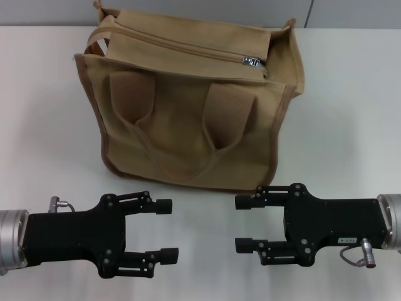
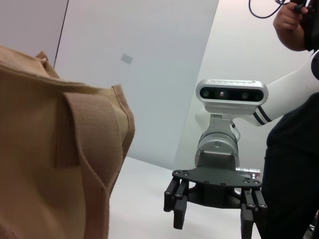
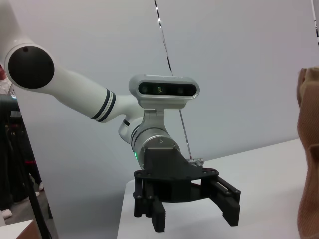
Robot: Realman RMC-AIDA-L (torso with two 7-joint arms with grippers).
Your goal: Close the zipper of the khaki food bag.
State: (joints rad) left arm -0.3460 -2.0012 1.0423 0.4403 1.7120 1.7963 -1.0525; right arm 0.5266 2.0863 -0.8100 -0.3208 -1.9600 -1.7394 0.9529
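The left gripper (image 1: pixel 166 229) and right gripper (image 1: pixel 244 224) both stand open, facing each other, just in front of the khaki food bag (image 1: pixel 194 103); the zipper (image 1: pixel 252 61) slider sits beyond the right gripper.

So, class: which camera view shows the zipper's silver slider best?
The head view. It looks down on the khaki food bag, so the zipper and its slider at the bag's right end show plainly. The left wrist view shows only the bag's side and a handle; the right wrist view shows just an edge.

White table (image 1: pixel 351 94) under everything; person's hand (image 2: pixel 291 25) – dark clothing (image 2: pixel 294 164) – at edge.
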